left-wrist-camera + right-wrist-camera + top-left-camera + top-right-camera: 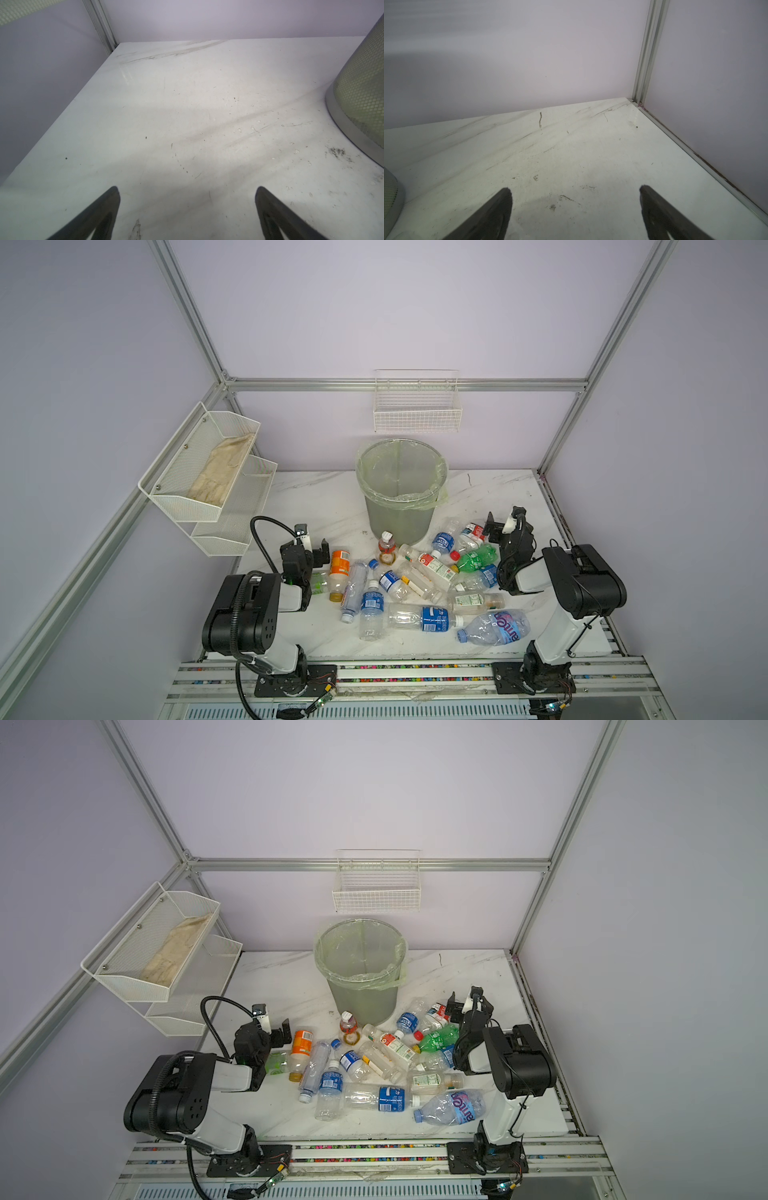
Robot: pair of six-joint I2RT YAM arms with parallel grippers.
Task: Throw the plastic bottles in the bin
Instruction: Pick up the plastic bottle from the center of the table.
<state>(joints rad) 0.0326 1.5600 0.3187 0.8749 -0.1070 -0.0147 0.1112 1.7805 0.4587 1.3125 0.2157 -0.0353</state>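
Observation:
The plastic bottles (pixel 415 585) lie in a loose heap on the white marble table (pixel 316 497), in front of the bin (pixel 402 489), in both top views. Among them are an orange-labelled one (pixel 340 568), a green-tinted one (pixel 476 558) and a large crumpled one (pixel 494 626). The bin (pixel 360 969) stands upright with its pale green liner. My left gripper (pixel 312 545) is open beside the heap's left end, empty over bare table (pixel 187 189). My right gripper (pixel 504 522) is open at the heap's far right, also empty (pixel 574 188). The bin's base shows in both wrist views (pixel 361 93) (pixel 392 193).
A white mesh two-tier shelf (pixel 208 472) holding a cloth hangs on the left wall. A white wire basket (pixel 417 406) hangs on the back wall above the bin. Aluminium frame posts mark the corners. The arms' mounting rail (pixel 415 672) runs along the front edge.

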